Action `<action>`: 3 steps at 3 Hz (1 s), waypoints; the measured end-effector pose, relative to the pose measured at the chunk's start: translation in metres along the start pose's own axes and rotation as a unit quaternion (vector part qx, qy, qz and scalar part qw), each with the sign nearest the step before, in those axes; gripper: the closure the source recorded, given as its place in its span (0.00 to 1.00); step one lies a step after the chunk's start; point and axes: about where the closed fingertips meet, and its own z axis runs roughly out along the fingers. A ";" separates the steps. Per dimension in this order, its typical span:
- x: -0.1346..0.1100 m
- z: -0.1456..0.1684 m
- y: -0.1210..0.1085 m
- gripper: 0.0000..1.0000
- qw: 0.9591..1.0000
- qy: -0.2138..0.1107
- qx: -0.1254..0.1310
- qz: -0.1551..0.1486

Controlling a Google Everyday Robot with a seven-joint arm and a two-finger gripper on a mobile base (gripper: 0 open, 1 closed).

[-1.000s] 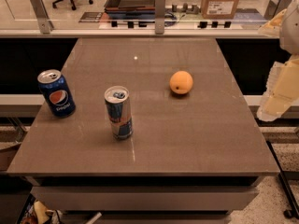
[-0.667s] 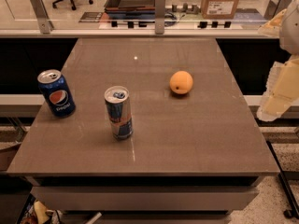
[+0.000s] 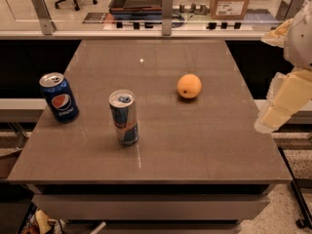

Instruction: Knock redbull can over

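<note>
The redbull can (image 3: 124, 117) is slim and blue-and-silver with a silver top. It stands upright on the brown table (image 3: 204, 145), left of centre and towards the front. My gripper is partly in view. Its cream-coloured fingers show at the right edge of the camera view, beyond the table's right side and far from the can. Nothing touches the can.
A wider dark-blue Pepsi can (image 3: 59, 97) stands upright near the table's left edge. An orange (image 3: 189, 86) lies right of centre. Behind the table runs a rail with metal posts (image 3: 167, 12). Beyond it are a cardboard box (image 3: 231, 0) and an office chair.
</note>
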 end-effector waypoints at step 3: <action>-0.069 0.063 0.051 0.00 0.974 -0.198 -0.105 0.004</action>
